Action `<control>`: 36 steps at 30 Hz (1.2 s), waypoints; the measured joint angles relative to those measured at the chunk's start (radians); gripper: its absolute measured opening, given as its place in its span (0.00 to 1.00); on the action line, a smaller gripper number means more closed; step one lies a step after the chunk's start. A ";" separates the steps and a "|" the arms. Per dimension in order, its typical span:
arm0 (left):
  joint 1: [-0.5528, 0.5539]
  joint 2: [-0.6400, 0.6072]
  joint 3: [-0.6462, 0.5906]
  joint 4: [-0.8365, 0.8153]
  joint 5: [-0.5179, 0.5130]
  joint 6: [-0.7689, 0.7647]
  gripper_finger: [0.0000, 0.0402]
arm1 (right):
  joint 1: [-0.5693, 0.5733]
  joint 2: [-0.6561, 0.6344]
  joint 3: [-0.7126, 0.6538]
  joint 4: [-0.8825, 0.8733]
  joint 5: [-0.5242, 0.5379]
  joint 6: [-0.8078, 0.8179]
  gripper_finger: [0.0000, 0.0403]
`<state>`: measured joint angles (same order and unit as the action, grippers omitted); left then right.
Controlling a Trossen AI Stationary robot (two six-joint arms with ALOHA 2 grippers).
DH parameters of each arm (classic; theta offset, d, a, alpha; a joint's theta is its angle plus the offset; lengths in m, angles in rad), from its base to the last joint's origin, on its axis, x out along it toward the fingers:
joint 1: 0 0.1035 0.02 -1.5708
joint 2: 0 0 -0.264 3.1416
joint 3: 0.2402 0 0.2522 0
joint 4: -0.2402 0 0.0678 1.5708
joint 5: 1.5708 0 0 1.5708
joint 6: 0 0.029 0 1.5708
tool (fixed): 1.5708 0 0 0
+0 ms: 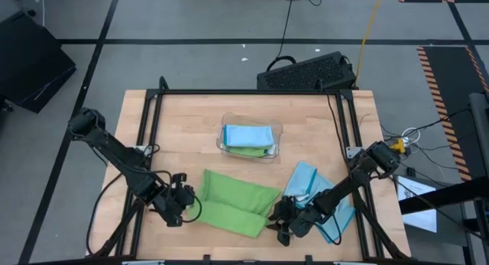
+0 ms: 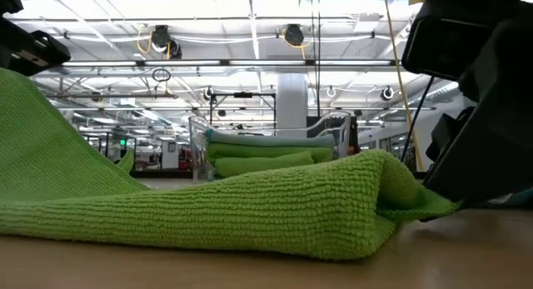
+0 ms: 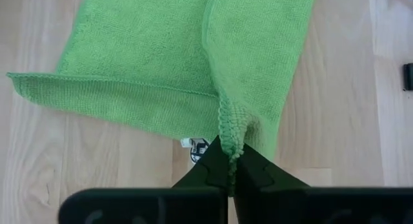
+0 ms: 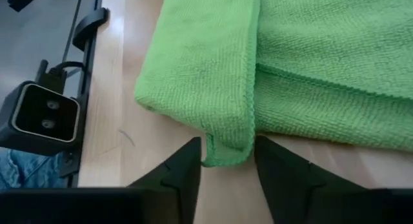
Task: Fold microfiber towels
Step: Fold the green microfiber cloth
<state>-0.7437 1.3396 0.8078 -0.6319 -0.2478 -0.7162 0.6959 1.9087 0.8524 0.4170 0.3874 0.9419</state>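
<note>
Pinching the green towel (image 1: 233, 202) edge, left claw (image 1: 186, 199) is clamped shut on it at the tabletop (image 1: 183, 135) front, while right claw (image 4: 227, 161) stands open, fingers straddling the towel's opposite corner.

Green towel (image 1: 233, 200) part-folded, table front; blue towels (image 1: 315, 190) lying flat at right.
</note>
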 joint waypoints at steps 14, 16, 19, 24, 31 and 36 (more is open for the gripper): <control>-0.082 0.000 0.000 0.060 -0.158 0.044 0.01 | 0.005 -0.094 0.000 -0.008 0.002 -0.202 0.01; -0.104 0.000 0.000 0.059 -0.196 0.044 0.01 | 0.013 -0.133 0.000 -0.011 0.003 -0.253 0.01; -0.139 0.000 0.000 0.058 -0.255 0.044 0.01 | 0.024 -0.196 0.000 -0.025 0.003 -0.326 0.01; -0.201 -0.035 0.003 0.058 -0.394 0.052 0.01 | 0.036 -0.295 0.001 -0.062 0.019 -0.421 0.00; -0.300 -0.090 0.076 0.062 -0.622 0.125 0.01 | 0.053 -0.409 0.001 -0.128 0.035 -0.489 0.00; -0.342 -0.082 0.106 0.062 -0.637 0.101 0.01 | 0.066 -0.487 0.001 -0.220 0.083 -0.476 0.00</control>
<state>-1.0853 1.2578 0.9138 -0.5699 -0.8845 -0.6154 0.7621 1.4221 0.8532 0.1967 0.4705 0.4661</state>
